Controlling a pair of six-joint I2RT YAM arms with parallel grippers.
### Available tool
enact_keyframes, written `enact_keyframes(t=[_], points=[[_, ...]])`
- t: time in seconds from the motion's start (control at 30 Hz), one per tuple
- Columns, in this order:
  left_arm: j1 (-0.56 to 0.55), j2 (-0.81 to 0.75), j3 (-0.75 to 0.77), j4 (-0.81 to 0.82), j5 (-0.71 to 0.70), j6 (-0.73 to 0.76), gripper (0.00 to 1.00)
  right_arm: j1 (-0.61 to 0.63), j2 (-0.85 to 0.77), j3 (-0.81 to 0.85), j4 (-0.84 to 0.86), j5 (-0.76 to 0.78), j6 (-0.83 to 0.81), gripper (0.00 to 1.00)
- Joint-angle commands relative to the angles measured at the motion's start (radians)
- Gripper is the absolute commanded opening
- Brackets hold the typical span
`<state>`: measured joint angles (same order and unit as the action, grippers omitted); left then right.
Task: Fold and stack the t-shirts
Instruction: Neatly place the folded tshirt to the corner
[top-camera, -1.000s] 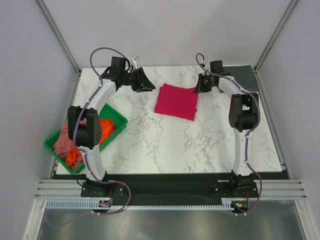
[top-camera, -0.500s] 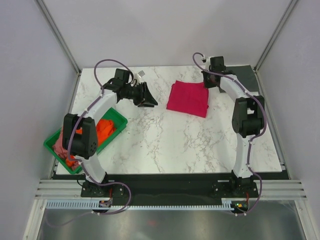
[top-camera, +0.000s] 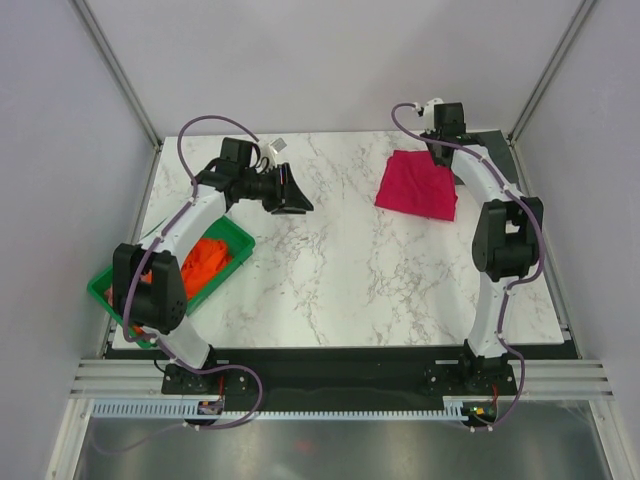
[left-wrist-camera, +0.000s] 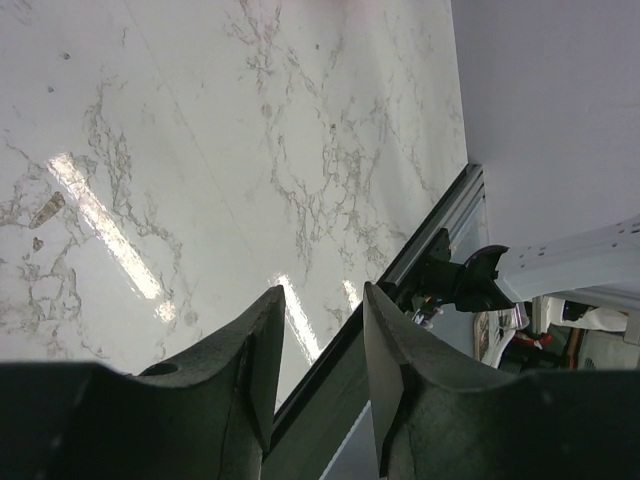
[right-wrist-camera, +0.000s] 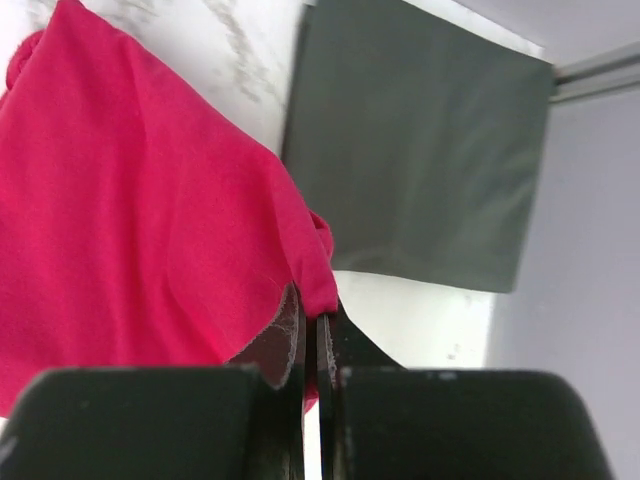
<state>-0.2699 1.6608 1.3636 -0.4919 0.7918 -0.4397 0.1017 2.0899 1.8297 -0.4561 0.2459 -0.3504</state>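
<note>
The right fingers (right-wrist-camera: 275, 345) are clenched on a thin bunched corner of the crimson-red t-shirt (right-wrist-camera: 130, 220). The rest of the folded cloth trails away from them across the far right of the tabletop (top-camera: 330, 260), just beside the dark grey t-shirt (right-wrist-camera: 420, 150) that lies flat in the far right corner.

The pinch takes only a small nip of the edge, so a quick pull could slip the cloth free, or lift the top layer alone and open the fold. Dragged over the marble, the trailing part could ruck up or land crooked on the grey one, and catch and rumple its edge.

The left fingers (left-wrist-camera: 255, 360) stand released and empty over bare marble just left of centre, too far off to steady anything. The orange t-shirt (top-camera: 205, 258) waits unfolded in the green tray (top-camera: 238, 240).
</note>
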Motion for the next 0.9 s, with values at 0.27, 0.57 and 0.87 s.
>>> enact_keyframes(t=[0.27, 0.57, 0.87], points=[[-0.003, -0.045, -0.018, 0.01, 0.044, 0.041, 0.44, -0.04, -0.166, -0.082, 0.226, 0.147, -0.297, 0.0], [-0.017, -0.071, -0.012, 0.01, 0.055, 0.03, 0.44, -0.077, -0.218, -0.145, 0.379, 0.099, -0.426, 0.0], [-0.035, -0.096, -0.018, 0.009, 0.06, 0.03, 0.44, -0.141, -0.09, -0.029, 0.43, -0.006, -0.444, 0.0]])
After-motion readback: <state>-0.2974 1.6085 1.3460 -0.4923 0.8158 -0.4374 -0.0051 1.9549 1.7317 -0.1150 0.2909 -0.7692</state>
